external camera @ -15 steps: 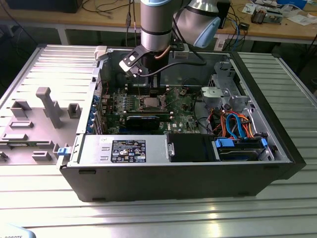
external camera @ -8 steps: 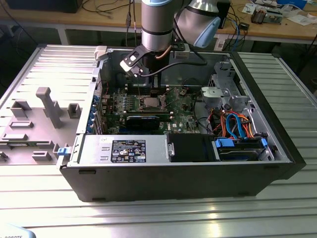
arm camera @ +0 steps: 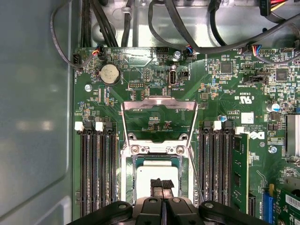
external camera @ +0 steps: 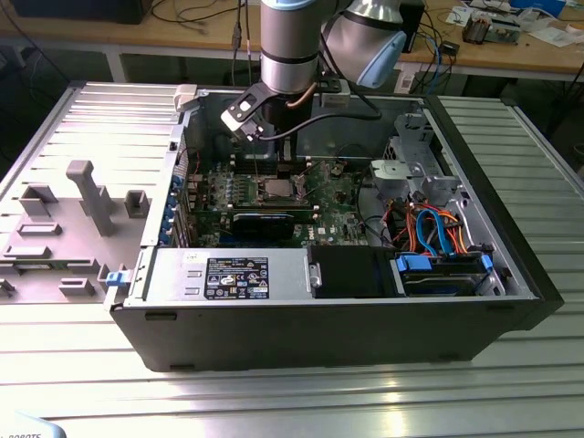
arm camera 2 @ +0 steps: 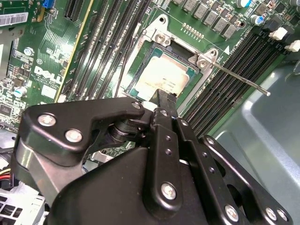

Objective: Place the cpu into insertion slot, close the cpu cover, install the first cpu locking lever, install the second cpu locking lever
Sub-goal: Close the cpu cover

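The cpu (arm camera: pixel 157 172) lies flat in the insertion slot (arm camera: pixel 124 180), its silver top facing up; in the second wrist view the cpu (arm camera 2: pixel 165 77) sits inside the slot's silver border (arm camera 2: pixel 138 60). The cpu cover (arm camera: pixel 159 100) stands swung back and open, away from the chip. A thin locking lever (arm camera 2: pixel 239 78) sticks out raised beside the socket, and a second lever (arm camera: pixel 197 180) runs along the slot's edge. My gripper (arm camera: pixel 161 183) hovers just over the chip's near edge, fingers shut with nothing between them. In the exterior view the gripper (external camera: pixel 281 164) hangs above the socket (external camera: pixel 278 189).
Long black memory slots (arm camera: pixel 96 173) flank the socket on both sides. A black graphics card (external camera: pixel 265 222) lies in front of it. A drive cage with blue and orange cables (external camera: pixel 438 233) fills the exterior view's right; a grey fixture plate (external camera: pixel 73 219) lies at its left.
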`<state>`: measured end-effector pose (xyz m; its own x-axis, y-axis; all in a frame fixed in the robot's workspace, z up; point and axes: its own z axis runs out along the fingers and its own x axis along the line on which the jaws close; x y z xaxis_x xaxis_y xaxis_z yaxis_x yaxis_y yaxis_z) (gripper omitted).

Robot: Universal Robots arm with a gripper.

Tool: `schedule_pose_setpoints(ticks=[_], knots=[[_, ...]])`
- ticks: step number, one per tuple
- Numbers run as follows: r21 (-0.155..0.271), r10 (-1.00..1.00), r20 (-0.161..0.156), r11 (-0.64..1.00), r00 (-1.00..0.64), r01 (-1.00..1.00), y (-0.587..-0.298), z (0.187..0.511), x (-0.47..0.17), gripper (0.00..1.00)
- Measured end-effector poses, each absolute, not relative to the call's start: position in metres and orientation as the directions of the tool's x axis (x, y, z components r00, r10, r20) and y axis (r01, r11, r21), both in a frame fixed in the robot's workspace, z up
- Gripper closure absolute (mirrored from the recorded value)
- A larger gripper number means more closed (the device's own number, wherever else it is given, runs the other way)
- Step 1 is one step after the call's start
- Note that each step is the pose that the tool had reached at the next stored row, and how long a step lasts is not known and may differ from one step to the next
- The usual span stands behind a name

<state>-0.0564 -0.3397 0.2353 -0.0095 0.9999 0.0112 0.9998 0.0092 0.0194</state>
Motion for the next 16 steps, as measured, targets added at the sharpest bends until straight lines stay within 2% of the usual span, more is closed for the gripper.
schedule_pose_setpoints(ticks=[16], knots=[[0.019,1.000,-0.002,0.010,-0.010,1.000,-0.3398,0.2353,-0.0564,0.89]])
